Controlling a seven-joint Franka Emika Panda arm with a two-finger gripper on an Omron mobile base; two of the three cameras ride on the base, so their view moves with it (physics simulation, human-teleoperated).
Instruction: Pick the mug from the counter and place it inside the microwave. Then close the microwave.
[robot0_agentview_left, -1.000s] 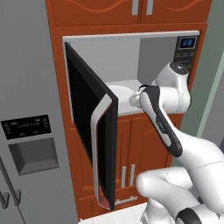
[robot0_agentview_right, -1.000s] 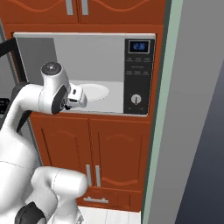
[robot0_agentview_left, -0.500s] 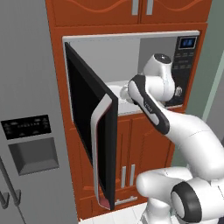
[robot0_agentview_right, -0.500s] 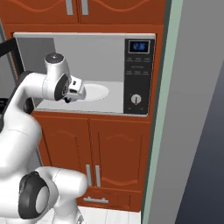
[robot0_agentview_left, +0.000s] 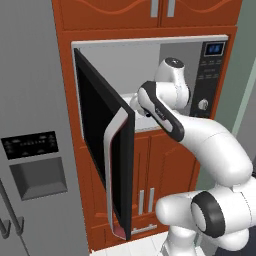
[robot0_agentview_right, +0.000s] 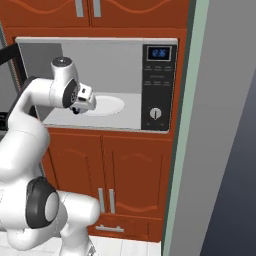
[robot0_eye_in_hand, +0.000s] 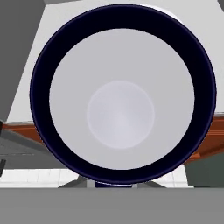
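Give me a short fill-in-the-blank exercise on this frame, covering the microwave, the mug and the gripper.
1. The microwave's black glass door stands ____.
2. In the hand view, the camera looks straight into the mug, whose rim is dark ____.
3. The gripper is shut on the ____.
4. On the microwave's control panel, the knob sits ____ the blue display.

Missing words: open; blue; mug; below

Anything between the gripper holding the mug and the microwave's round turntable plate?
Nothing. In the right base view, the gripper is over the left edge of the white round plate of the black-paneled built-in microwave.
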